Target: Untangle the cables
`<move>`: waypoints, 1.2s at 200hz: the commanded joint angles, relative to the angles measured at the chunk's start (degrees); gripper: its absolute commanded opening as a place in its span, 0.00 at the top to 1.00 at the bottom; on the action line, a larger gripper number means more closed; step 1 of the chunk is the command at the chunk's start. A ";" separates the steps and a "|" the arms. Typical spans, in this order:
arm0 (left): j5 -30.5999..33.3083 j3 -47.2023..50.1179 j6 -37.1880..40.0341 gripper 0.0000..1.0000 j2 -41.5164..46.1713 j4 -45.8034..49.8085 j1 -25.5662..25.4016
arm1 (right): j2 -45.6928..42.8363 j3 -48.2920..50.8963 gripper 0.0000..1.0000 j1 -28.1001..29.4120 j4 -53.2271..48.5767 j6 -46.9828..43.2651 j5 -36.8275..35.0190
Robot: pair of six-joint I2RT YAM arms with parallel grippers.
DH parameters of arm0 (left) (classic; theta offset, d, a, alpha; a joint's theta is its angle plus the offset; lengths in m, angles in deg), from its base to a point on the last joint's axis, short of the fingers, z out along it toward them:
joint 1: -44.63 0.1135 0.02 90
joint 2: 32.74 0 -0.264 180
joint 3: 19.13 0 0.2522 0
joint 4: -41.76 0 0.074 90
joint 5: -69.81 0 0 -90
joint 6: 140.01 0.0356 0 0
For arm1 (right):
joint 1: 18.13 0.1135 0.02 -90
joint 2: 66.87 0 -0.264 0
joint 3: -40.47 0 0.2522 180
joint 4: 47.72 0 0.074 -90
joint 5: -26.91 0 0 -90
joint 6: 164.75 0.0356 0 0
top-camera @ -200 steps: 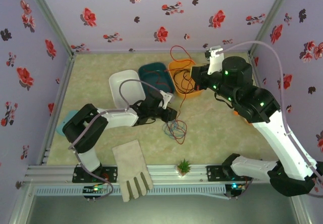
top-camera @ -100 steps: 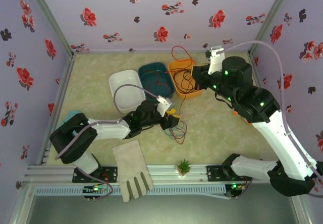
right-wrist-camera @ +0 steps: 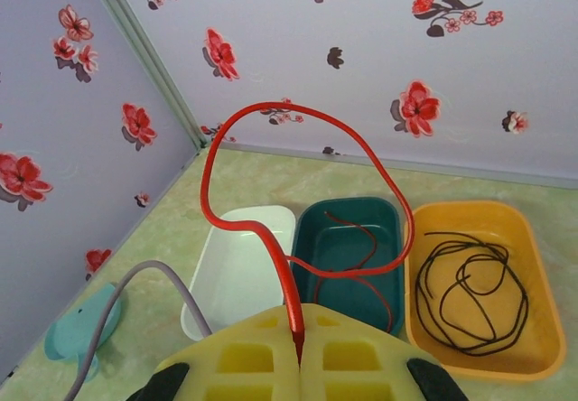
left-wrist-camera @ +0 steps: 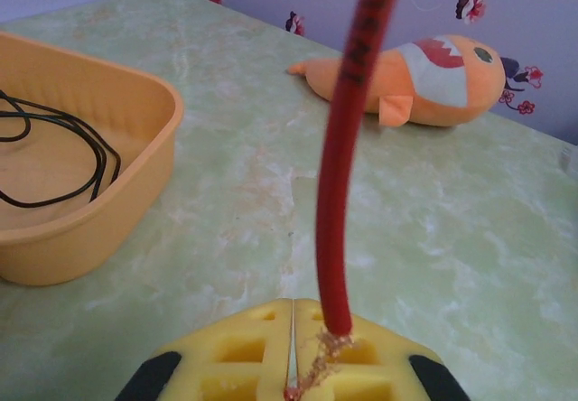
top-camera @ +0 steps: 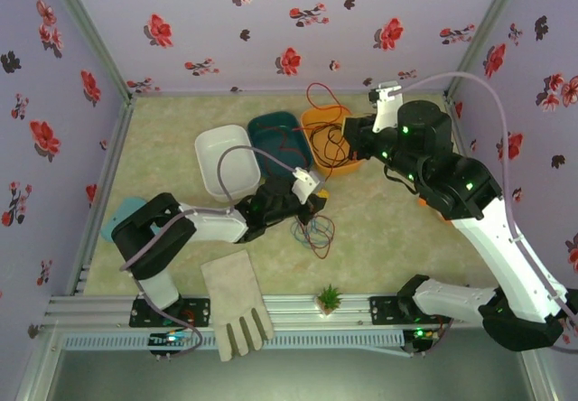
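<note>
- Left wrist: red cable (left-wrist-camera: 332, 220) runs thick up the middle of the frame from the yellow fingertips; left gripper (left-wrist-camera: 292, 329) is clenched on it, jaws pressed to a thin seam, frayed strands at the pinch
- Right wrist: red cable arcs in a big loop across centre frame, then drops into the teal bin (right-wrist-camera: 348, 202); right gripper (right-wrist-camera: 300, 329) is clamped on the cable at bottom centre
- black cable (right-wrist-camera: 462, 284) is coiled inside the orange bin (left-wrist-camera: 99, 229), at the right of the right wrist frame and the left edge of the left wrist frame
- Top external: blue cable (top-camera: 313, 231) sits in a small tangle with reddish strands on the table (top-camera: 379, 238), lower centre, just below and right of the left gripper; contact unclear
- white bin (right-wrist-camera: 244, 265), teal bin and orange bin stand in a row, left to right
- orange plush fish (left-wrist-camera: 433, 67) lies on the table, upper right of the left wrist frame, well apart from the orange bin
- glove (top-camera: 237, 306) lies flat at bottom centre-left of top external, with a small green plant (top-camera: 329, 299) to its right
- pale blue object (right-wrist-camera: 79, 336) at lower left of the right wrist frame
</note>
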 commanded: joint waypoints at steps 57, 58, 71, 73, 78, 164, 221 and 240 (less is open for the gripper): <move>2.50 3.94 0.59 1.00 4.32 1.72 -0.20 | 0.98 -11.91 1.00 0.07 -2.25 -8.57 -12.66; 2.53 4.01 0.56 1.00 4.38 1.73 -0.18 | 1.00 -12.06 1.00 0.09 -2.26 -8.59 -12.86; 3.10 4.73 0.16 1.00 5.93 1.83 -0.11 | 1.20 -12.25 1.00 0.02 -2.46 -8.53 -13.51; 3.19 4.84 0.09 1.00 6.18 1.83 -0.16 | 1.25 -12.22 1.00 0.02 -2.40 -8.45 -13.51; 3.51 5.11 -0.07 1.00 6.84 1.96 -0.20 | 1.39 -11.91 1.00 0.03 -2.36 -8.20 -13.51; 10.75 11.43 -1.44 1.00 20.93 8.26 -0.15 | 13.96 -6.17 1.00 -8.36 5.15 1.76 6.20; 12.50 14.25 -6.32 1.00 23.50 11.24 -0.14 | 26.85 -10.22 1.00 -9.99 4.50 4.87 14.60; 12.39 16.24 -9.62 1.00 24.20 10.74 -0.14 | 30.94 -11.58 1.00 -9.99 3.59 5.41 15.19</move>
